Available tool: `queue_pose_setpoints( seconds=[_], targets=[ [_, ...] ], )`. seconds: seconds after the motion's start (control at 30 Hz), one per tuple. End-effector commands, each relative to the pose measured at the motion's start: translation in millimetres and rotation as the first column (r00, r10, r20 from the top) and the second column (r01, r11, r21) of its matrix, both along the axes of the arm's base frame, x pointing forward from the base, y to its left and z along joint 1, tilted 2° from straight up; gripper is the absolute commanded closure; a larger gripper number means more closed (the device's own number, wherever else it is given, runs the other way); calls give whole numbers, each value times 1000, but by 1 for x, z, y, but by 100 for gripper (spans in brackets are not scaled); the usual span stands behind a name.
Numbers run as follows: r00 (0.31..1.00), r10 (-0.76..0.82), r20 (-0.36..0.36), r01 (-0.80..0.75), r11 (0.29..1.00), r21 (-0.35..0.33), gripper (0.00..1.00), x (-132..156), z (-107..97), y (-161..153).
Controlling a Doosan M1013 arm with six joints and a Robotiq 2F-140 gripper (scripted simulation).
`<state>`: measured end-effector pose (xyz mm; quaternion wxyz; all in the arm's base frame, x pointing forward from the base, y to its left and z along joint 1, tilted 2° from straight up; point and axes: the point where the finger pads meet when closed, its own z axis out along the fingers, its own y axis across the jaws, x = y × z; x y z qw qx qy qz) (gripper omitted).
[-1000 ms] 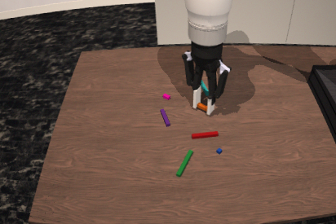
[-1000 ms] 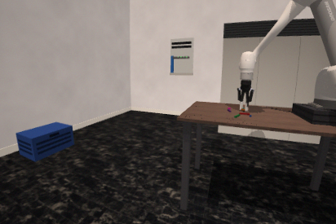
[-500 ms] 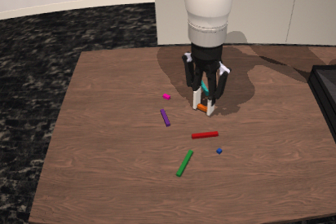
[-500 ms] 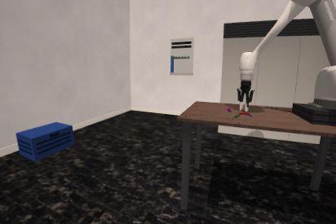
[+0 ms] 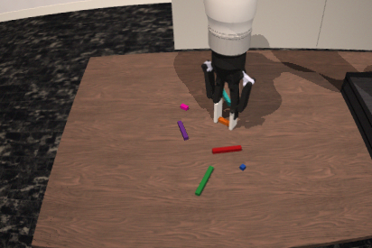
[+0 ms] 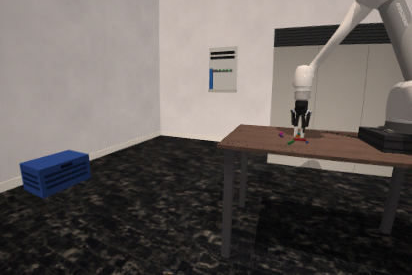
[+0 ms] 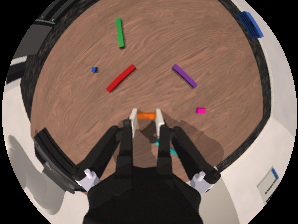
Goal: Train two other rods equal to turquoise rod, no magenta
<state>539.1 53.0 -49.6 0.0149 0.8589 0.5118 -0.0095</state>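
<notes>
My gripper stands upright at the back middle of the table, fingertips down at the table top. The short orange rod lies lengthwise between the two fingertips, and the fingers are shut on its ends. The turquoise rod lies just behind the gripper, mostly hidden by the fingers. The purple rod lies to the left and the magenta rod behind it. The red rod, blue cube and green rod lie nearer the front.
A black box stands at the table's right edge. The arm's white body rises above the gripper. A blue crate stands on the floor far from the table.
</notes>
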Motion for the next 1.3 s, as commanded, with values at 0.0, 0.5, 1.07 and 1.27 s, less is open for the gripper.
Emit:
queue_pose_setpoints(
  seconds=[0.0,0.5,1.07,1.27],
  targets=[
    [1000,0,0,0,1000,0,77,0,0,0],
    [1000,0,0,0,1000,0,77,0,0,0],
    [1000,0,0,0,1000,0,77,0,0,0],
    [1000,0,0,0,1000,0,73,0,0,0]
  ],
)
